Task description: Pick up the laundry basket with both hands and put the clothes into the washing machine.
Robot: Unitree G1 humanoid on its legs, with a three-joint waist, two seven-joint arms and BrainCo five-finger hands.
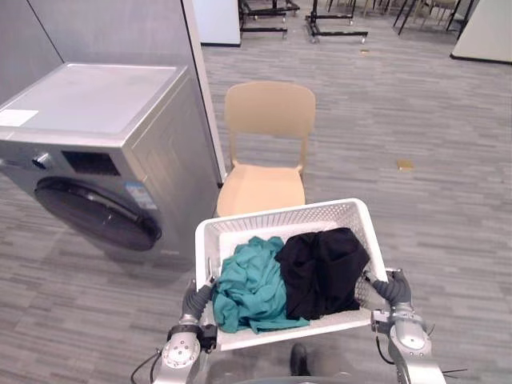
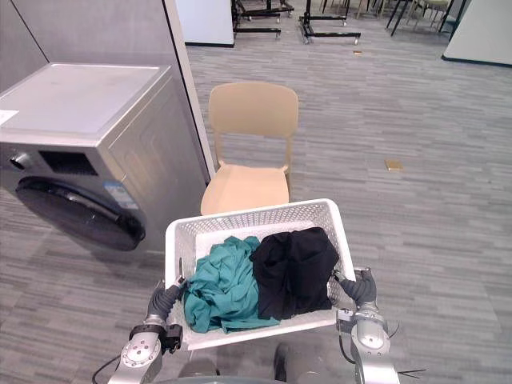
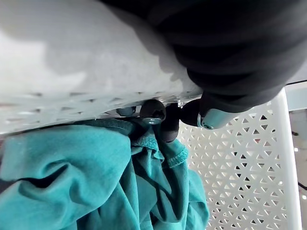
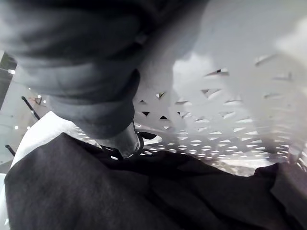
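A white perforated laundry basket [image 1: 280, 214] is held up in front of me, between my two hands. My left hand [image 1: 197, 299] grips its left rim, and in the left wrist view its dark fingertips [image 3: 153, 111] curl over the rim onto the teal garment [image 3: 86, 177]. My right hand [image 1: 391, 286] grips the right rim, with a finger [image 4: 125, 143] hooked inside next to the black garment [image 4: 144, 191]. The teal garment [image 1: 252, 290] lies in the basket's left half and the black garment [image 1: 322, 268] in its right half. The silver washing machine [image 1: 96, 128] stands at the left with its round dark door [image 1: 96, 212] shut.
A beige plastic chair [image 1: 268, 152] stands straight ahead, just beyond the basket and right of the washer. A grey partition wall [image 1: 120, 32] rises behind the machine. Open grey floor [image 1: 432, 184] stretches to the right, with metal frames [image 1: 336, 24] far back.
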